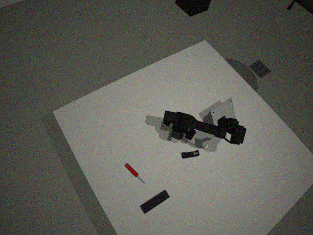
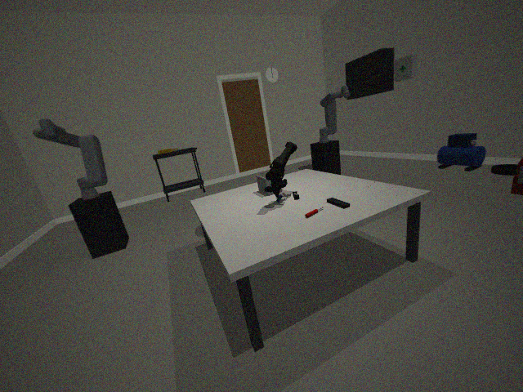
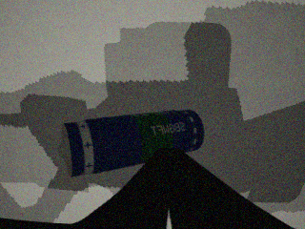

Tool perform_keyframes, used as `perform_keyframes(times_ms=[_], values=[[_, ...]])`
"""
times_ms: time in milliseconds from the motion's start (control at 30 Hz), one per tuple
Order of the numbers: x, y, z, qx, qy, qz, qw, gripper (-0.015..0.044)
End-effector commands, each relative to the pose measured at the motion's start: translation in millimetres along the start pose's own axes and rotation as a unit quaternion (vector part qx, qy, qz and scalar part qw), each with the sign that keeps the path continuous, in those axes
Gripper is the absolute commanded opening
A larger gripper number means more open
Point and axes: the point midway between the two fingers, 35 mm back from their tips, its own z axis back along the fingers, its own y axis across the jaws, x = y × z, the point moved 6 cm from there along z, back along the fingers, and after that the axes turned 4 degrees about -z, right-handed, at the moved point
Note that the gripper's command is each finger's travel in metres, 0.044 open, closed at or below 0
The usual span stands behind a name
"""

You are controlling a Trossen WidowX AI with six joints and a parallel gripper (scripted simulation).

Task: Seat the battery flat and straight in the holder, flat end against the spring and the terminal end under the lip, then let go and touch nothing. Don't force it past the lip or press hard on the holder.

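Held gripper (image 1: 178, 135) (image 2: 277, 199) (image 3: 168, 158) closed on nothing, presumably for nudging rather than grasping. Showed battery (image 3: 131, 142) lying sideways by fingertips, outside holder (image 1: 190, 154) (image 2: 296, 195); likely needed lifting and aligning before seating.

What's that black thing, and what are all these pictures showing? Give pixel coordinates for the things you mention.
It's a robot arm (image 1: 207, 127) (image 2: 279, 167). One picture looks down from above, one looks across the room, and one looks from the arm's wrist. On the white table (image 1: 227, 189) (image 2: 253, 236) are a red-handled screwdriver (image 1: 131, 170) (image 2: 311, 213), a long dark block (image 1: 154, 201) (image 2: 337, 202) and a small black battery holder (image 1: 190, 154) (image 2: 295, 195). The closed tool (image 1: 174, 135) (image 2: 278, 199) (image 3: 168, 158) seems to hold nothing; a blue-and-green battery (image 3: 114, 143) lies by its tips.
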Motion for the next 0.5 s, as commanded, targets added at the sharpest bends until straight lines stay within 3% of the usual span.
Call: perform_keyframes(times_ms=[0, 133, 467], values=[[-1, 3, -1, 0.001, -0.002, -0.001, 1.0, 0.0], [0, 1, 5, 0.0, 0.0, 0.0, 1.0, 0.0], [-1, 3, 80, 0.0, -0.001, -0.002, 1.0, 0.0]])
